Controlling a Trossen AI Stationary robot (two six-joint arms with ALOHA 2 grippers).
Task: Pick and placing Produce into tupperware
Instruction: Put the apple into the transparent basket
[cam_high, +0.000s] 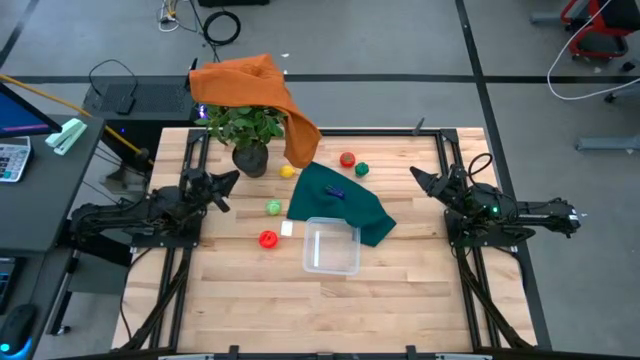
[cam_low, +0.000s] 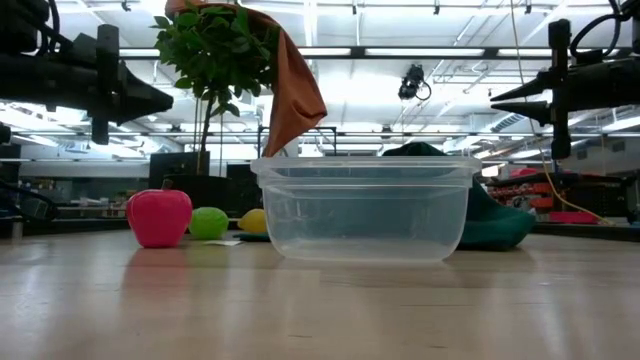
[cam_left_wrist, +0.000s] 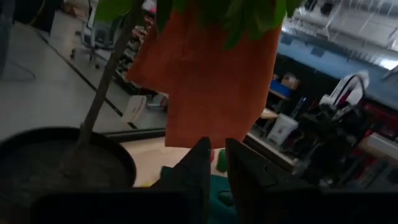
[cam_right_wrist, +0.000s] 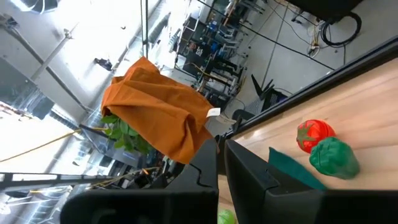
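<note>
- Light wood-plank table (cam_high: 250, 300) on a dark frame; grey lab floor around it, cables and a desk at the far left in the high view. Low view shows a bright workshop behind the table.
- Potted plant (cam_high: 248, 128) at the table's back edge, left of centre, with an orange cloth (cam_high: 262, 88) draped over it and hanging down its right side.
- Dark green cloth (cam_high: 335, 205) bunched mid-table, a small dark blue piece (cam_high: 336, 191) lying on it.
- Left gripper (cam_high: 228, 181) raised above the table on the left side, near the plant pot. Left wrist view: fingers (cam_left_wrist: 198, 167) stand a narrow slit apart, nothing between them.
- Right gripper (cam_high: 417, 176) raised on the right side, pointing inward. Right wrist view: jaws pressed together, empty.
- Tupperware (cam_high: 332, 246) sits near table centre, toward the front, its back edge touching the green cloth. Empty in the low view. It lies between the two grippers, well apart from both.
- Produce all outside the container: red piece (cam_high: 268, 239) and green piece (cam_high: 273, 207) left of it, nearer the left gripper; yellow piece (cam_high: 288, 171) just beside the pot; red tomato-like piece (cam_high: 347, 159) and dark green piece (cam_high: 362, 169) side by side behind the cloth, nearer the right gripper.
- Small white block (cam_high: 287, 229) between the red piece and the tupperware.
</note>
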